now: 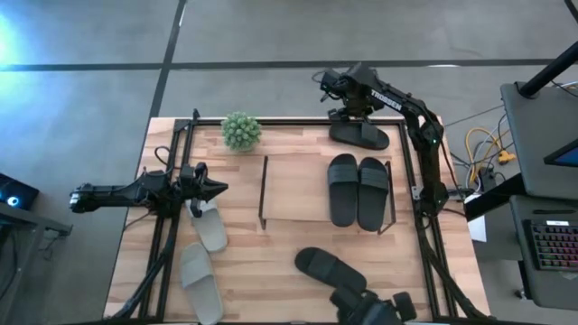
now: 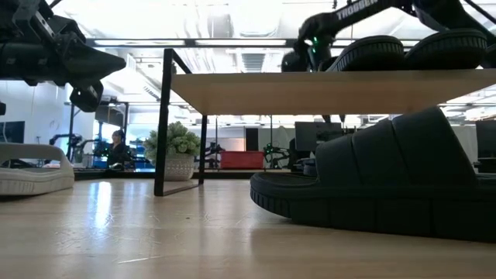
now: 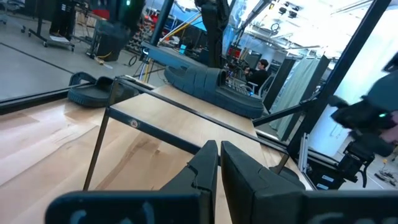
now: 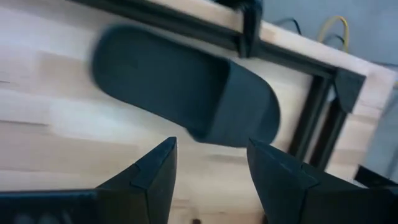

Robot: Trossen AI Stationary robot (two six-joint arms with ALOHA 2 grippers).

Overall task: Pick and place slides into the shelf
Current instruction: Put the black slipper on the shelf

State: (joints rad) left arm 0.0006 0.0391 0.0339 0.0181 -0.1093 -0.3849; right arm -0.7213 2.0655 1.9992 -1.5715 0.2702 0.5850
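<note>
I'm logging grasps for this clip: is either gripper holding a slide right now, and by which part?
Nothing is held. The right gripper stands open above a black slide on the table; the left gripper is shut on nothing.

- Robotics lab / open workshop: polished concrete floor point(image 1: 90, 99) w/ seams around the wooden table point(image 1: 289, 271).
- Keyboard point(image 1: 553, 246) at 4 o'clock, yellow cables point(image 1: 483, 144) at 3.
- Low view: more rigs and a seated person point(image 2: 118, 147) beyond.

Two black jointed arms, white TROSSEN lettering on right arm point(image 1: 397, 101), apparently matte angular fingers point(image 4: 155, 171)
</note>
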